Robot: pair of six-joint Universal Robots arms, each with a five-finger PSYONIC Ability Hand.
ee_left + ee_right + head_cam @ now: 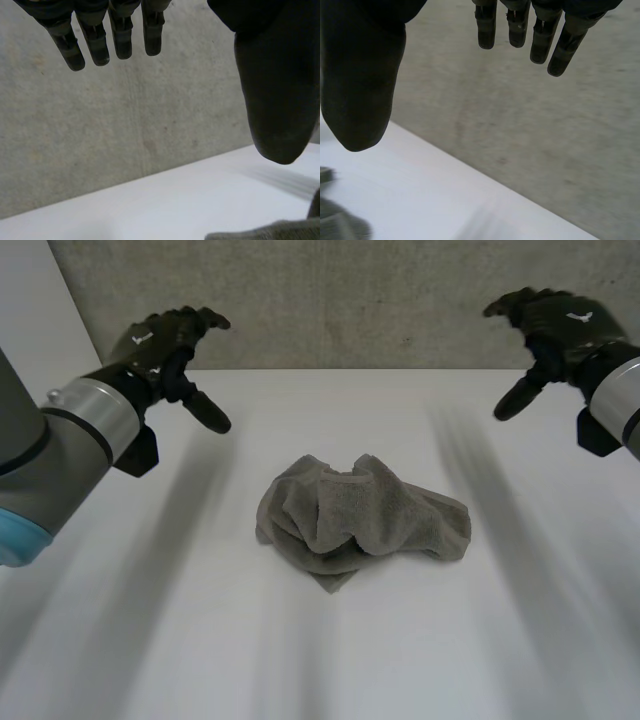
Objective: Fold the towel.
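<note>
A grey towel [355,518] lies crumpled in a heap in the middle of the white table [330,660]. My left hand [165,345] hovers high above the table's far left, well clear of the towel, fingers [95,42] straight and thumb [275,95] spread, holding nothing. My right hand [555,325] hovers above the far right, likewise apart from the towel, with fingers [540,35] straight and thumb [360,85] spread. A bit of the towel [280,232] shows below the left thumb, and a towel edge [337,220] below the right thumb.
A grey concrete wall [350,300] rises behind the table's far edge. Bare white table surface surrounds the towel on all sides.
</note>
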